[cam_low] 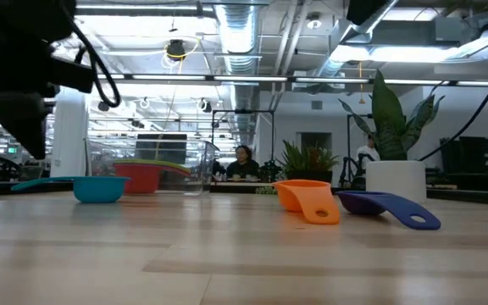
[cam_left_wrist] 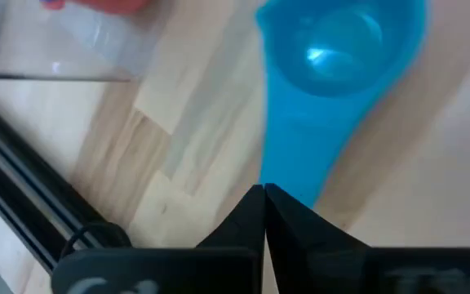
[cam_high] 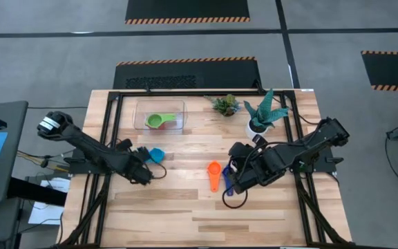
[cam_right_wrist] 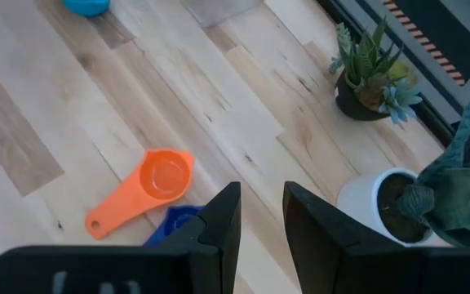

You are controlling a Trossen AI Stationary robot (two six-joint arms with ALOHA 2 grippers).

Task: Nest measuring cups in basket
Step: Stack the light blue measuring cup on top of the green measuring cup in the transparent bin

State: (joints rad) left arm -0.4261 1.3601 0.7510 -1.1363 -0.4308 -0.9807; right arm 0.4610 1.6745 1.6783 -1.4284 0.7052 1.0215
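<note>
Left gripper (cam_high: pixel 146 174) is sitting low over the wooden slatted table (cam_high: pixel 185 214), left of centre, its dark fingers (cam_left_wrist: pixel 251 220) pressed together. In the left wrist view the flat handle of the light blue plastic measuring cup (cam_left_wrist: pixel 333 73) is running right up to the closed tips; whether it is pinched between them I cannot tell. The same cup is showing in the high view just beside the gripper, toward the table's far side, and in the low view it is resting bowl-up on the wood.

Farther back, the clear rectangular plastic basket (cam_high: pixel 138 114) is sitting near the table's far edge, left of middle. A green plastic measuring cup (cam_high: pixel 159 121) is lying inside it, with a red one (cam_high: pixel 179 120) under or next to it.

Near the table's centre an orange plastic measuring cup (cam_high: pixel 214 173) is lying bowl-up, handle pointing toward the near edge. A dark blue plastic measuring cup (cam_high: pixel 231 184) is lying just beside it on the right, partly under the right arm.

Right gripper (cam_high: pixel 236 181) is hovering over the dark blue cup, fingers (cam_right_wrist: pixel 223 216) standing apart and holding nothing.

A small green succulent (cam_high: pixel 225 104) and a white pot with a spiky leafed plant (cam_high: pixel 259 123) are standing at the far right.
</note>
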